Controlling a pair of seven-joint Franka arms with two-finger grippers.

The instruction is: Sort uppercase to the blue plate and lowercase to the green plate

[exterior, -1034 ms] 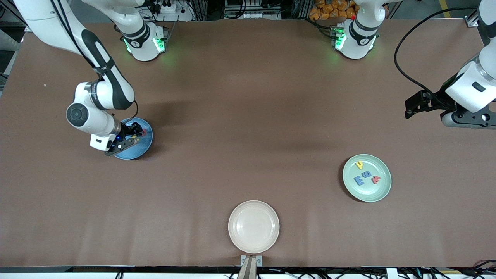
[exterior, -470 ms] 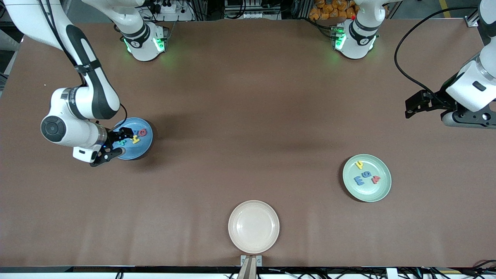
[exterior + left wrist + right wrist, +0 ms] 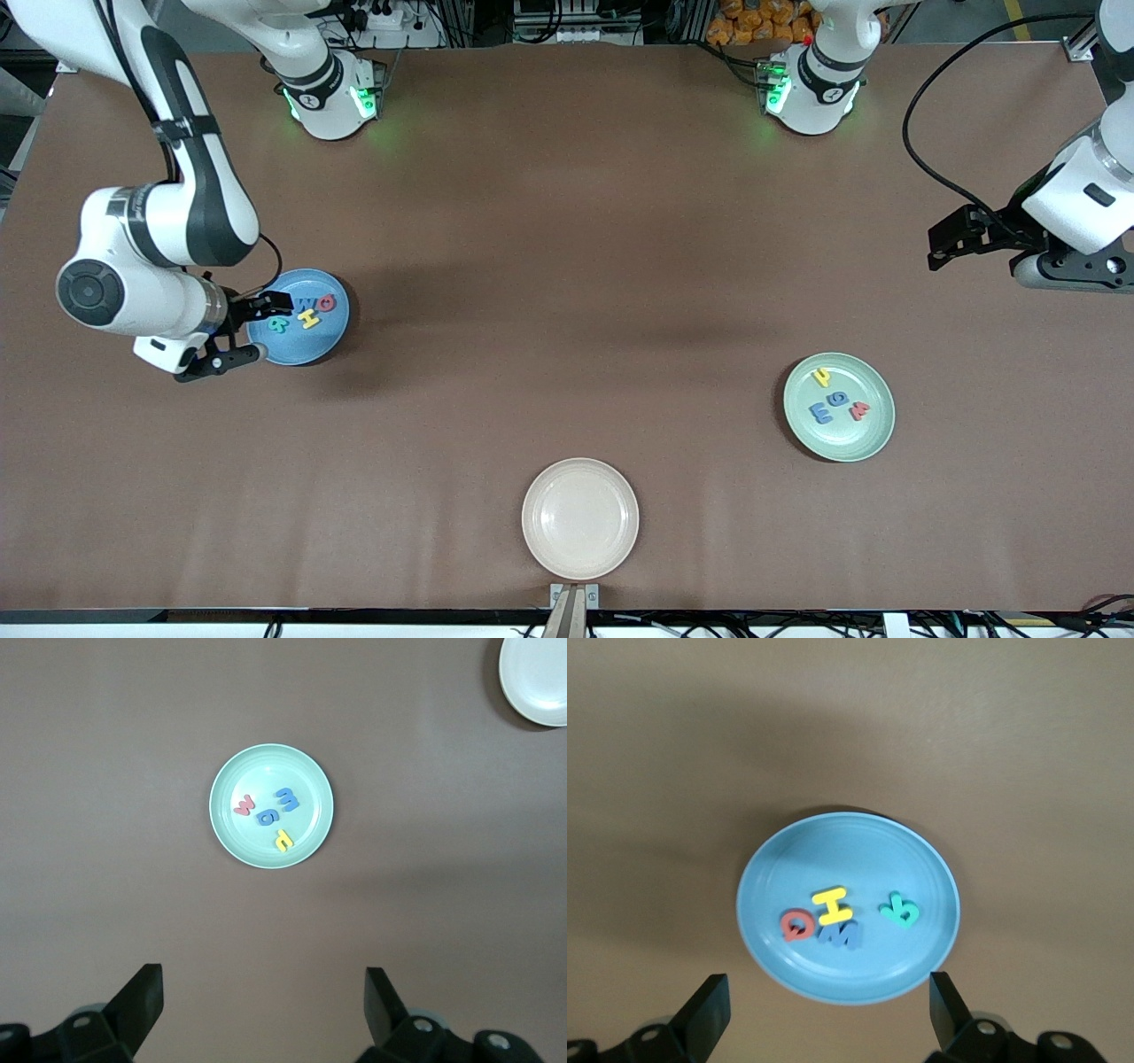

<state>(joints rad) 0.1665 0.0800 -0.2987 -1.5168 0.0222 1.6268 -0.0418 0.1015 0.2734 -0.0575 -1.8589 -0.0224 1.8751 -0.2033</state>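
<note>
The right end effector hangs with its fingers spread wide and nothing between them, over the rim of the blue plate at the edge toward the right arm's end of the bench. In the right wrist view the plate lies just ahead of the two open fingers and carries four letters: a teal R, a yellow H, a red Q and a blue W, the last three touching or nearly touching one another, the R a little apart. From the front, the R is the letter closest to this end effector, then the W, the H and the Q. The left end effector waits in the air, jaws apart and empty, over bare bench at the left arm's end, well apart from the green plate. Its wrist view looks down on that plate ahead of its fingers, holding a red w, a blue g, a yellow h and one more blue letter. A cream plate sits empty near the bench edge closest to the front camera, far from both end effectors.
</note>
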